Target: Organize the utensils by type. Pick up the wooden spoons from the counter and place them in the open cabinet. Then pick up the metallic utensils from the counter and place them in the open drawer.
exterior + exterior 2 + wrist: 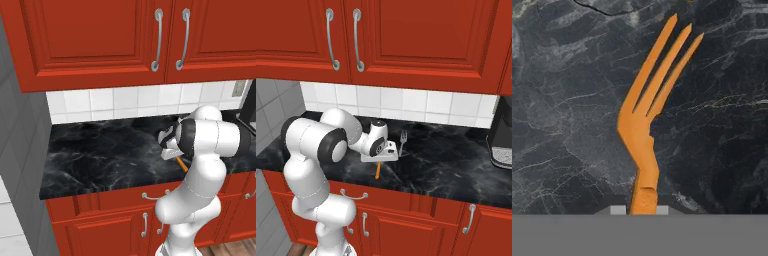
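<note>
Pinched narrow, my pincer (379,161) has the orange fork-shaped utensil (648,125) by its handle, the tines running straight out ahead of my fingertips over the black marble counter (95,155). I hold it at the handle end, I judge, so the flat head stays free to slide onto a shelf. Just beyond my hand to one side lies the metal fork (403,140), flat on the counter, left for the drawer step later.
</note>
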